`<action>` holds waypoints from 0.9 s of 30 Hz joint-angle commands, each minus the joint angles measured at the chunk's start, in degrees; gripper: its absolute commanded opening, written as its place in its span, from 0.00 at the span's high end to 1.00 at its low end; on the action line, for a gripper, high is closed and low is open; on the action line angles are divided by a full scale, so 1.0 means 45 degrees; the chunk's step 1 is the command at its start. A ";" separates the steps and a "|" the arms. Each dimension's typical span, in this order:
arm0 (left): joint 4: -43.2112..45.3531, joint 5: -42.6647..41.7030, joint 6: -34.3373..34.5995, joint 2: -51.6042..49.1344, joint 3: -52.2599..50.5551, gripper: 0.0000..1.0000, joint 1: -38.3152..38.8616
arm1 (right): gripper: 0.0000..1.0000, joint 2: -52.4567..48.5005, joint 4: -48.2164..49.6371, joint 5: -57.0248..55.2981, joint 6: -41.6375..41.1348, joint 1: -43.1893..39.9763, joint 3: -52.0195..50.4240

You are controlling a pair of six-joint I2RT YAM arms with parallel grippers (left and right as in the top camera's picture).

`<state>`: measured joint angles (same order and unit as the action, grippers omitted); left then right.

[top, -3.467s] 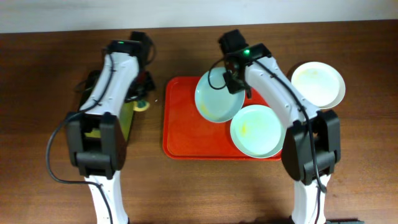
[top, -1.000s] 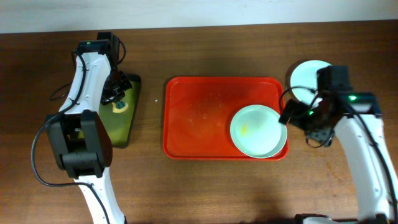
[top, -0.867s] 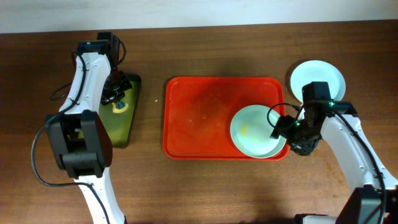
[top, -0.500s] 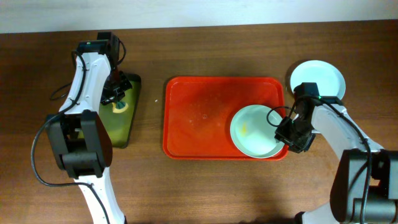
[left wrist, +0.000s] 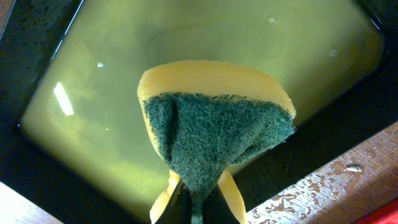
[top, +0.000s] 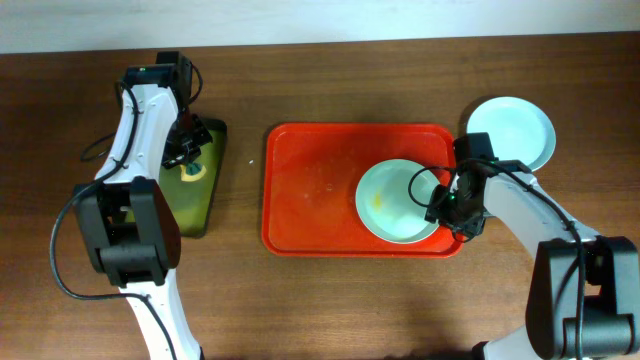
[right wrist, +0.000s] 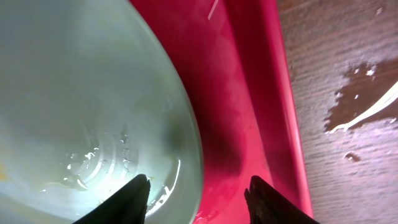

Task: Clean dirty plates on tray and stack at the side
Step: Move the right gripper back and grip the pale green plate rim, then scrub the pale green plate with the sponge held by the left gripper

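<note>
A pale mint plate (top: 398, 200) with a faint yellow smear lies at the right end of the red tray (top: 310, 200). My right gripper (top: 447, 203) is at its right rim, open. In the right wrist view the plate (right wrist: 81, 93) has one finger over its wet inside and the other finger over the tray (right wrist: 249, 93), so the gripper (right wrist: 198, 199) straddles the rim. Another pale plate (top: 510, 130) rests on the table right of the tray. My left gripper (top: 188, 160) is shut on a yellow and green sponge (left wrist: 211, 124) above the olive-green tray (left wrist: 93, 93).
The olive-green tray (top: 195, 210) sits at the left and holds yellowish liquid. Water drops lie on the wooden table (right wrist: 360, 106) beside the red tray's right rim. Wet streaks show on the tray's red floor.
My right arm swung from over another plate then on the tray to the rim of the plate on the tray, and that plate slid a little left. The left arm moved a little left.
</note>
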<state>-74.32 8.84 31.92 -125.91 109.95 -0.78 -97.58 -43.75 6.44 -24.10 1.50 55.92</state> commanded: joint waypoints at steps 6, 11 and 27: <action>-0.0015 0.0083 -0.0165 0.0413 -0.0024 1.00 -0.0019 | 0.47 -0.0068 0.1214 0.0393 0.0602 0.0083 0.0000; -0.0024 0.0087 -0.0165 0.0413 -0.0024 1.00 -0.0019 | 0.48 -0.0933 0.2798 0.0423 0.0631 0.0087 0.0000; 0.0588 -0.0777 -0.1311 0.0413 -0.0024 1.00 0.1311 | 0.63 -0.1836 0.4930 -0.0903 0.0636 0.2798 0.0005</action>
<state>-72.47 7.07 28.82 -125.91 109.93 2.39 -103.04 -21.10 3.84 -20.97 14.04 56.36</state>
